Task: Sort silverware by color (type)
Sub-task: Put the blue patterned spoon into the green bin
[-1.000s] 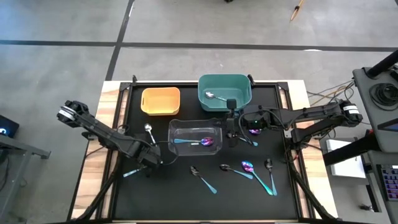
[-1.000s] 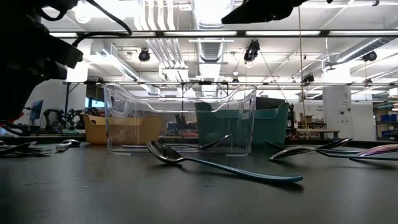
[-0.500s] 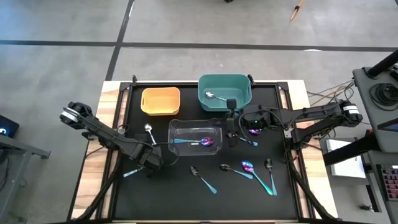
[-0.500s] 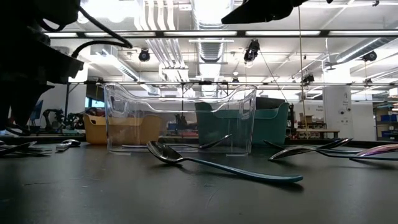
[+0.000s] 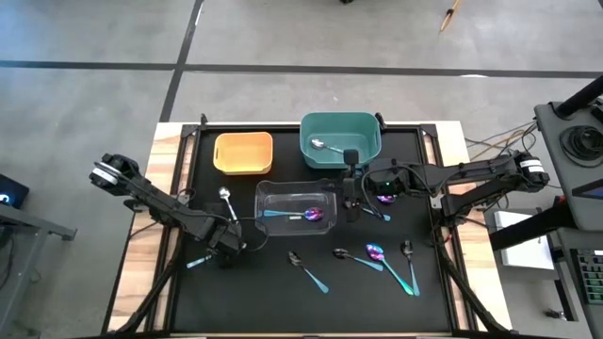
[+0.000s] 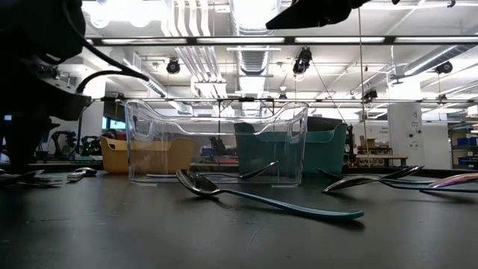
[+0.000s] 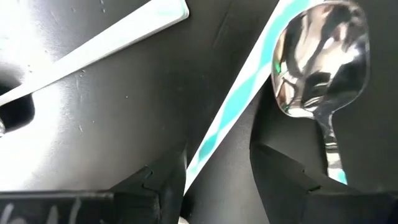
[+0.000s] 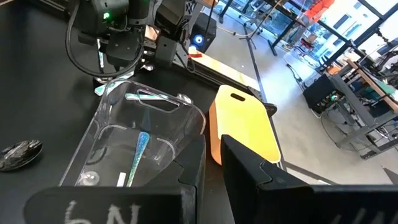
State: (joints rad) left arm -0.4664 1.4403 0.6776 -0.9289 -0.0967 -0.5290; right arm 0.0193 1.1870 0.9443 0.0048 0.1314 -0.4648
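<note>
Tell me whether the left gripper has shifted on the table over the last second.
Barely. In the high view the left gripper stays at the near-left corner of the clear bin, above the spoons there; only the arm behind it has shifted slightly.

Inside a robotics lab or industrial workshop. Exposed ducts (image 6: pixel 246 15) and strip lights (image 6: pixel 351 39) overhead in the low view, cables hanging from the ceiling, shelving (image 6: pixel 464 142) and equipment racks at the far wall. Polished concrete floor (image 5: pixel 94 38) marked with dark lines around a black-topped test table (image 5: pixel 283 301) on a wooden base. Office chairs (image 8: pixel 323 93) and workstations visible beyond, past a yellow bin (image 8: pixel 245 127).
</note>
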